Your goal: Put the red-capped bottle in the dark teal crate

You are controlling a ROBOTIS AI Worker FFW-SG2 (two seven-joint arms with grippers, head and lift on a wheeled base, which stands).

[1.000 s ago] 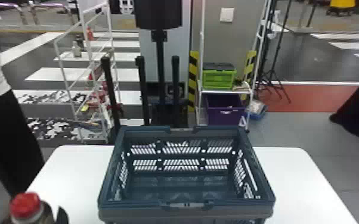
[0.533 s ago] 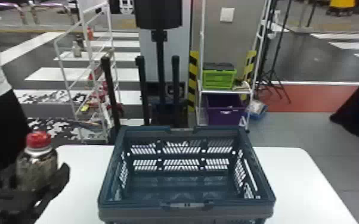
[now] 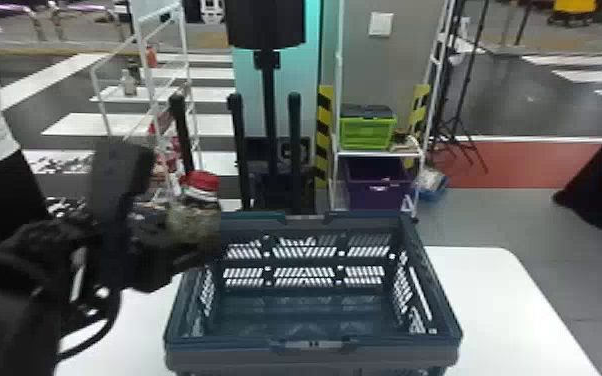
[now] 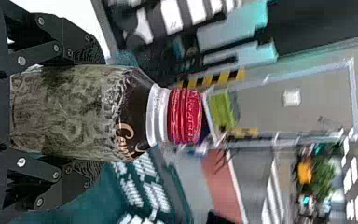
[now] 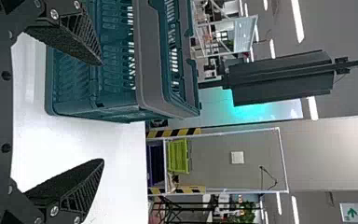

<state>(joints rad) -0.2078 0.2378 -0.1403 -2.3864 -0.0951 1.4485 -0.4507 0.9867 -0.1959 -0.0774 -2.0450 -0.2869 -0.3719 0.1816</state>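
Clasping the red-capped bottle [image 3: 194, 215] cap up, the left gripper [image 4: 95, 113] is held apparently near the left rim [image 3: 181, 305] of the dark teal crate [image 3: 390, 354]; premature lowering could strike that rim, jarring the bottle loose.

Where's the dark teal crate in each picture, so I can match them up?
Head view: in the middle, on the white table; the dark teal crate.
Left wrist view: behind the red-capped bottle.
Right wrist view: partly behind one finger of the right gripper.
Shared landmark: the lime-green crate.
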